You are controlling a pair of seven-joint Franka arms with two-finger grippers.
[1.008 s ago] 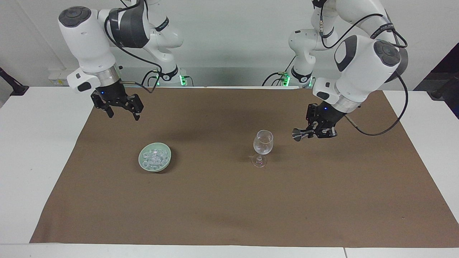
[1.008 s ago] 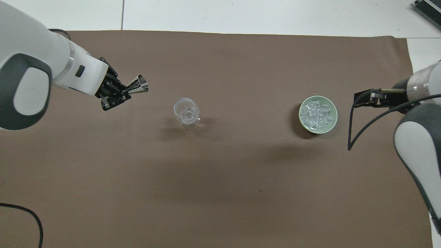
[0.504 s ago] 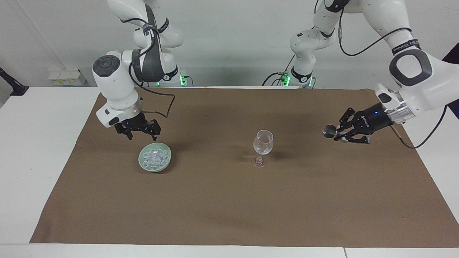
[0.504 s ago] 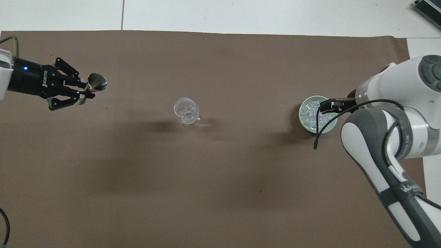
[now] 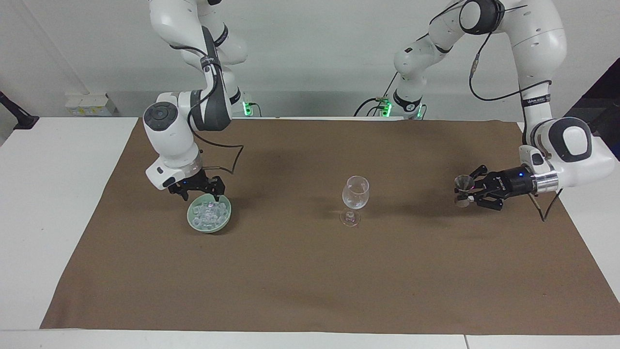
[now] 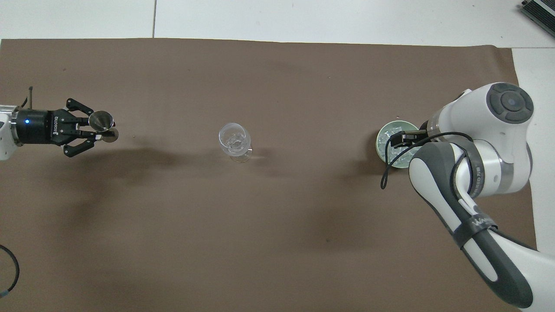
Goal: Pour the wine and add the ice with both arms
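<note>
Over the pale green bowl of clear ice cubes, right hand spread for a scoop; left hand clenched on a small metal jigger, well above the brown-covered bench, well apart from the clear stemmed glass; next, probably, closing on one cube.

Readable in the overhead view: white "ROBOTIQ" lettering along the black body of the left gripper, well above the brown mat near the table's edge at the left arm's end. Other arm markings too small to read.
</note>
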